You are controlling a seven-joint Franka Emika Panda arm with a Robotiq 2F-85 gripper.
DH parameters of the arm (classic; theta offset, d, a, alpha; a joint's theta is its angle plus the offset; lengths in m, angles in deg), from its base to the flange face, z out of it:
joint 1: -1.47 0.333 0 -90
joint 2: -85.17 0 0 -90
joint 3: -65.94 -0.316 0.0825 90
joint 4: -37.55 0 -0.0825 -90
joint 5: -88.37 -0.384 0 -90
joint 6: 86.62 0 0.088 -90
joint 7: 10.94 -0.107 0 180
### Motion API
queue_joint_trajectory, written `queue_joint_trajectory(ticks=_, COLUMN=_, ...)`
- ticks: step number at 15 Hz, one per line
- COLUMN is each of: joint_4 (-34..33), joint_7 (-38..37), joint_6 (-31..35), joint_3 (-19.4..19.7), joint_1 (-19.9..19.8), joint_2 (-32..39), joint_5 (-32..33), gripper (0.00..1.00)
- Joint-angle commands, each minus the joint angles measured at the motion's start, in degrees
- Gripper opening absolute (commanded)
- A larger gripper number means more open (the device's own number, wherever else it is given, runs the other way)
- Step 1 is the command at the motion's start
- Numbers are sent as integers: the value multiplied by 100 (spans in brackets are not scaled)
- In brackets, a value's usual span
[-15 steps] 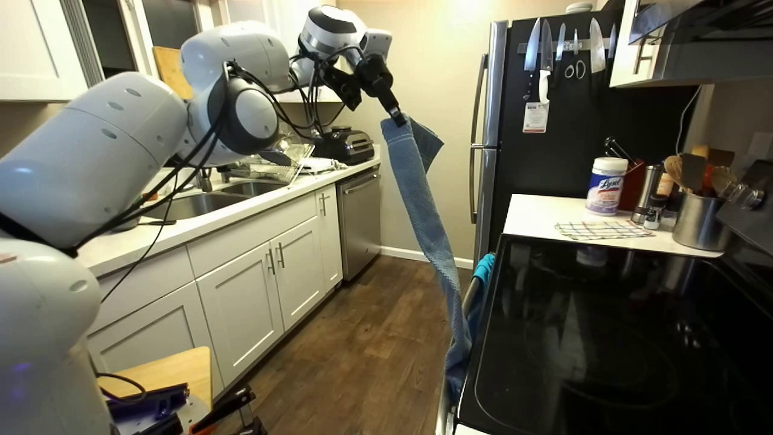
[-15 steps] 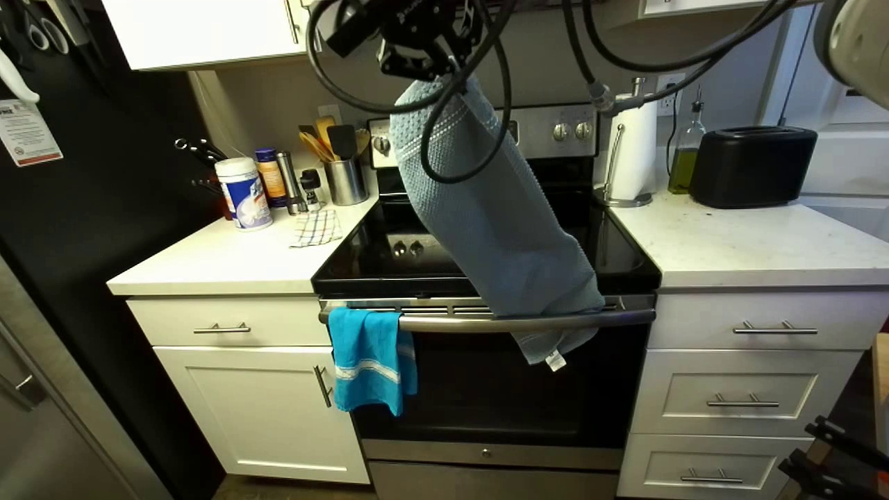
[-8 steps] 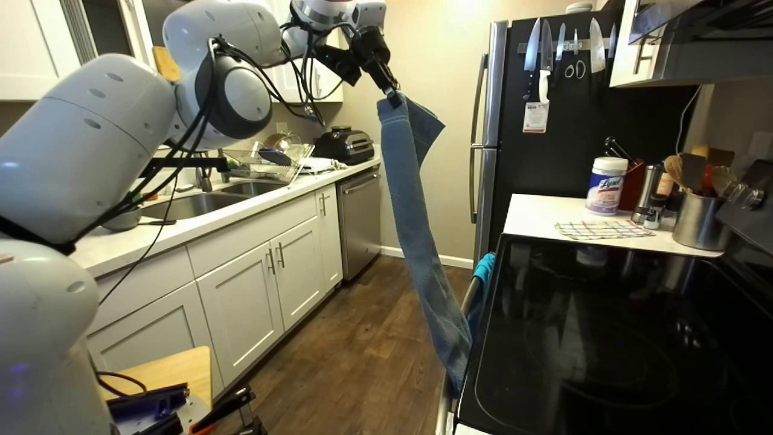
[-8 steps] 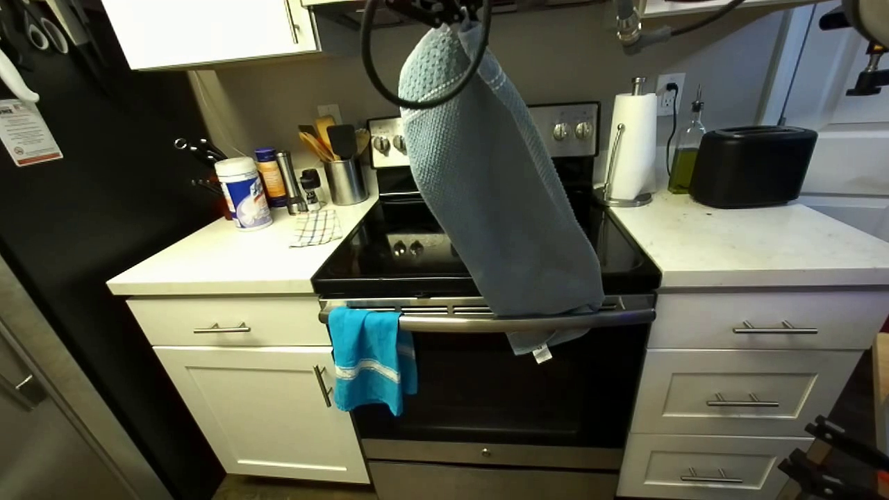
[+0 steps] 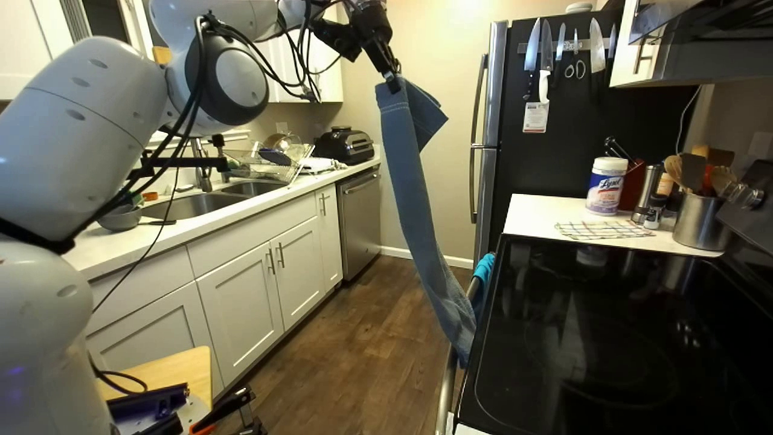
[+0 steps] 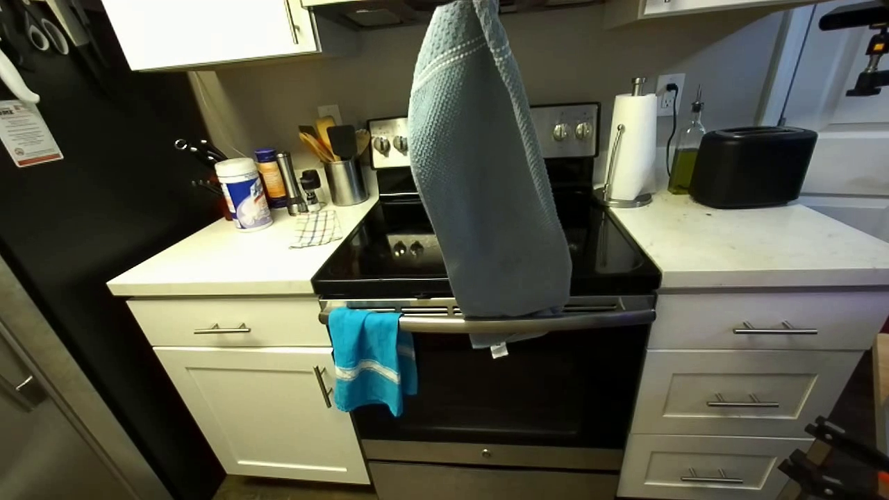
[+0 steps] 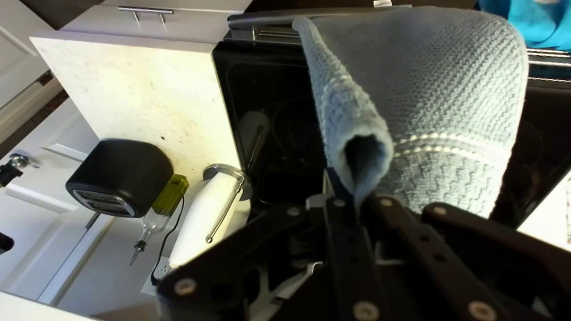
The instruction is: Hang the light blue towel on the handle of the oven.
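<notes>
blue towel (image 6: 489,187) edge below handle (image 6: 521,324), gripper (image 5: 392,83) well above

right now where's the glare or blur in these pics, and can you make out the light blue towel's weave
In both exterior views, the oven carries pale reflections on its glossy top; in an exterior view, the upper left cabinet is nearly washed out; in the wrist view, the gripper looks dark and slightly soft, but the light blue towel shows its weave clearly where lit.
</notes>
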Motion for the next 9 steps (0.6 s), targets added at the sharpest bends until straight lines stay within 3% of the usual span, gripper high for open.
queue_joint_trajectory(ticks=1, joint_4=0, joint_7=-260, joint_6=-45, joint_3=-254, joint_1=-286, joint_2=-167, joint_5=-397, gripper=1)
queue_joint_trajectory(ticks=9, joint_4=40, joint_7=-794, joint_6=-51, joint_3=-704, joint_1=-934, joint_2=169, joint_5=-1147, gripper=1)
